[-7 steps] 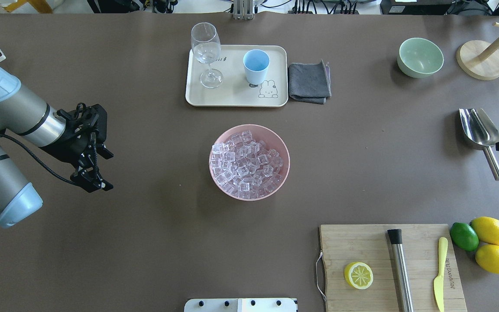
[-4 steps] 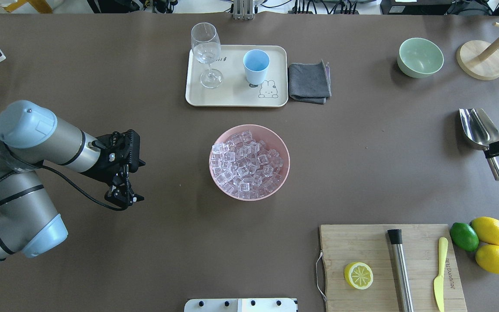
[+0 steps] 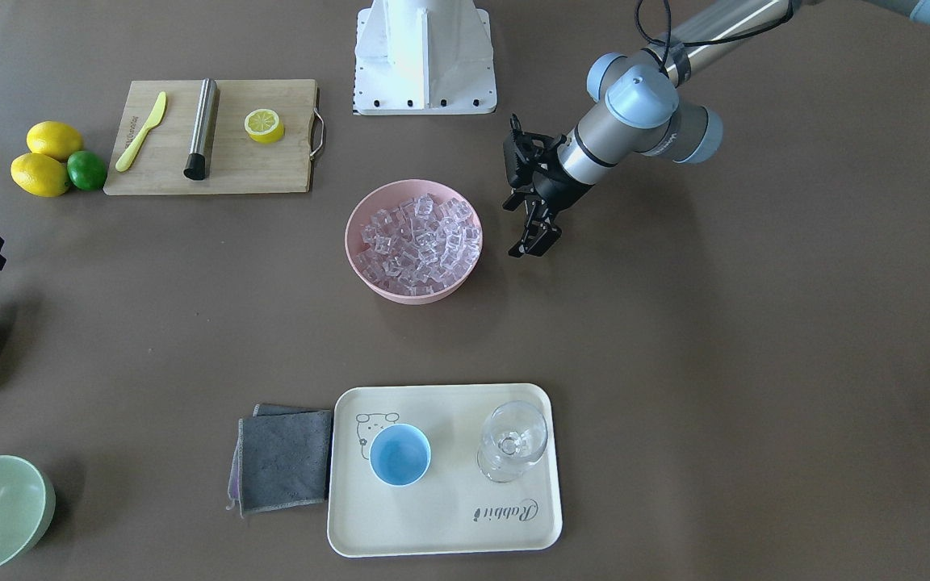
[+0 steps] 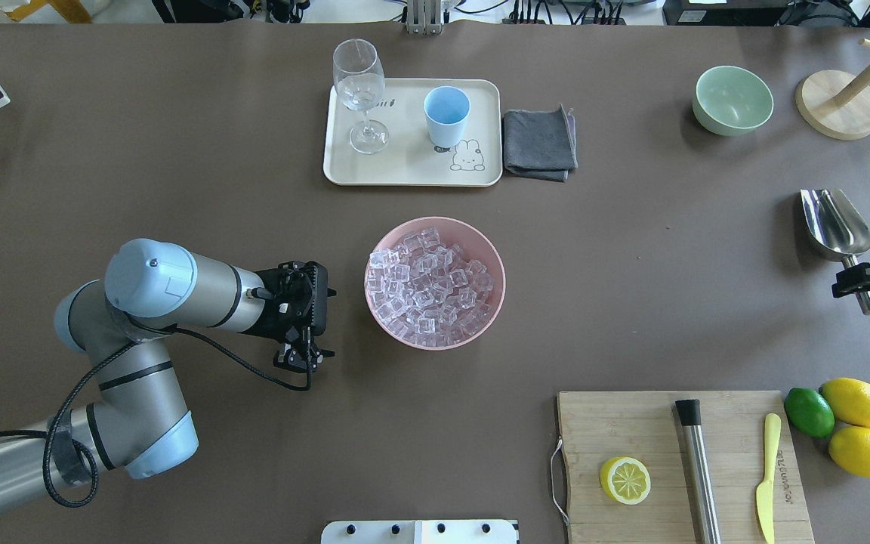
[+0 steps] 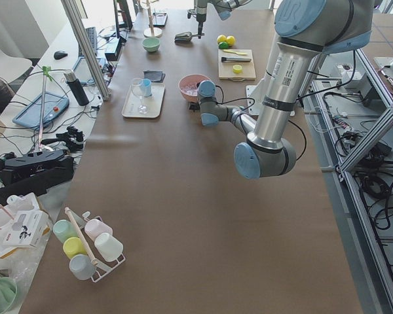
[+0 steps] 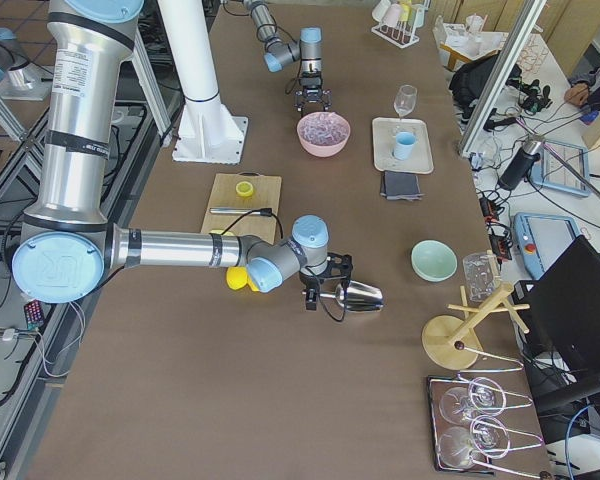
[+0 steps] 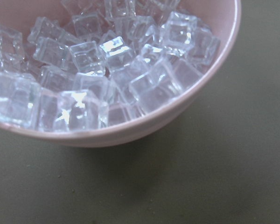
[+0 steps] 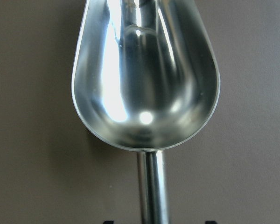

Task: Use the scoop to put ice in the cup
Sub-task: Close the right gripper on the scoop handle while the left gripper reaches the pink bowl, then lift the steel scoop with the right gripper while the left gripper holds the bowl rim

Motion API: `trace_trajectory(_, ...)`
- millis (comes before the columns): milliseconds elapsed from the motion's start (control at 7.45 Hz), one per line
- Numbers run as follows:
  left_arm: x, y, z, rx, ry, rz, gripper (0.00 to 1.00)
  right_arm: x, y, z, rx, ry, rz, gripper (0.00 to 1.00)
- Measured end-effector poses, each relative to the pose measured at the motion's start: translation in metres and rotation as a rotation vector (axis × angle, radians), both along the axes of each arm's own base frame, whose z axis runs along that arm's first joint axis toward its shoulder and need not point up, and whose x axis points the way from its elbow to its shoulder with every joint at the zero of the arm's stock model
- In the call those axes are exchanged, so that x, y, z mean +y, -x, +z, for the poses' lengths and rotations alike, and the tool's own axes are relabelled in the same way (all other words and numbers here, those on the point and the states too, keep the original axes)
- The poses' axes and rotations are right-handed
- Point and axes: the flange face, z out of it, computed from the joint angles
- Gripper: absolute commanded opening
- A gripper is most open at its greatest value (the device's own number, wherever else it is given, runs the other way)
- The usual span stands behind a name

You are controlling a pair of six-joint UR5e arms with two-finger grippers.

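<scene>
The ice (image 4: 431,287) fills a pink bowl (image 4: 435,221) at the table's middle; it also shows close up in the left wrist view (image 7: 98,79). The light-blue cup (image 4: 446,113) stands empty on a cream tray (image 4: 405,170) behind the bowl. The steel scoop (image 4: 835,223) lies empty at the far right. My right gripper (image 4: 864,288) is open, its fingers straddling the scoop's handle with a gap on both sides, as the right wrist view shows over the scoop (image 8: 144,79). My left gripper (image 4: 305,363) is open and empty, just left of the bowl.
A stemmed glass (image 4: 359,91) shares the tray, with a grey cloth (image 4: 539,143) beside it. A green bowl (image 4: 733,98) and a wooden stand (image 4: 839,106) are at the back right. A cutting board (image 4: 631,431) with a lemon half, steel cylinder and knife lies front right, beside the citrus (image 4: 854,427).
My left arm has swung right, bringing its gripper from a little further left to beside the pink bowl. My right gripper has slid along the scoop's handle toward its end.
</scene>
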Motion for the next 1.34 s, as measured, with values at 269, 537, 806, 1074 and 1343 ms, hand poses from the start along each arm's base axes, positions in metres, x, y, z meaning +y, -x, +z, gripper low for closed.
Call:
trace_trajectory(269, -0.005, -0.009, -0.013, 0.011, -0.001, -0.003, 0.99, 0.001, 0.002, 0.0, -0.001, 0.008, 0.002, 0.35)
trace_trajectory(537, -0.008, -0.013, -0.015, 0.02, 0.089, -0.032, 0.99, 0.003, 0.004, -0.001, -0.008, 0.008, 0.009, 0.0)
trace_trajectory(806, -0.008, -0.014, -0.016, 0.026, 0.141, -0.046, 0.99, 0.005, 0.003, -0.003, -0.027, -0.001, 0.025, 0.0)
trace_trajectory(1074, -0.007, -0.015, -0.017, 0.03, 0.144, -0.043, 0.99, 0.008, 0.002, -0.002, -0.03, -0.005, 0.02, 0.0)
trace_trajectory(1343, -0.006, -0.015, -0.017, 0.032, 0.145, -0.04, 0.99, 0.012, 0.0, -0.012, -0.046, -0.03, -0.008, 0.0)
